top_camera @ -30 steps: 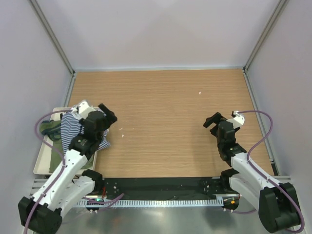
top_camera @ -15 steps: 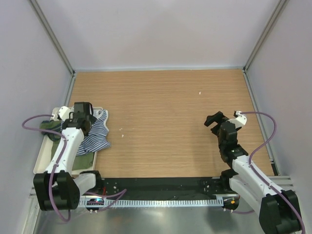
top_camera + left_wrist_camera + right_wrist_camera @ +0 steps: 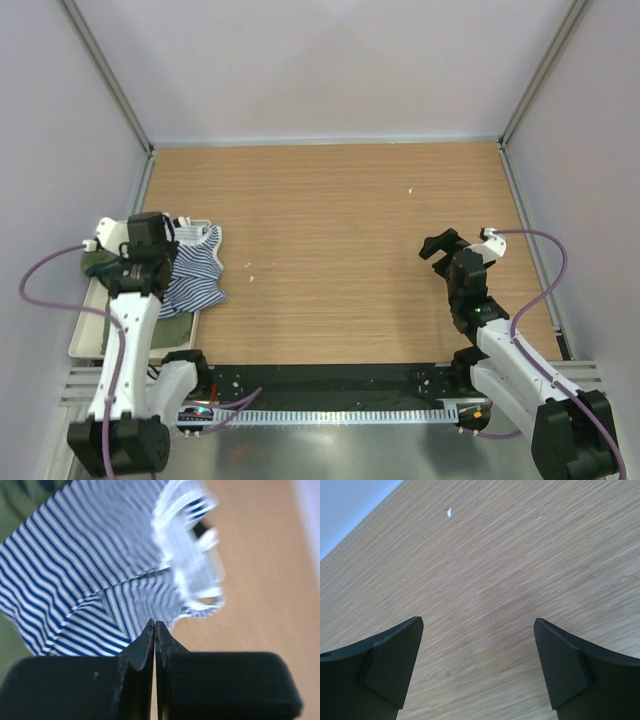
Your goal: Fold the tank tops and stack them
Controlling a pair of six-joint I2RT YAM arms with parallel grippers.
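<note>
The striped tank top [image 3: 195, 275] drapes over the tray's [image 3: 85, 325] right rim onto the bench [image 3: 340, 220]. The olive tank top [image 3: 98, 262] lies in the tray, partly under it. The left end effector [image 3: 155, 625], pinched fully together, sits at the striped cloth above the tray. The right end effector [image 3: 479, 622] gapes wide, well right of the tray.

**White shells, black joints, purple leads**

The left arm [image 3: 128, 335] and right arm [image 3: 515, 352] share white link shells and black joint housings. A purple cable [image 3: 22, 290] loops from each wrist. The right gripper [image 3: 477, 622] has matte black, wedge-shaped fingers [image 3: 390, 665].
</note>
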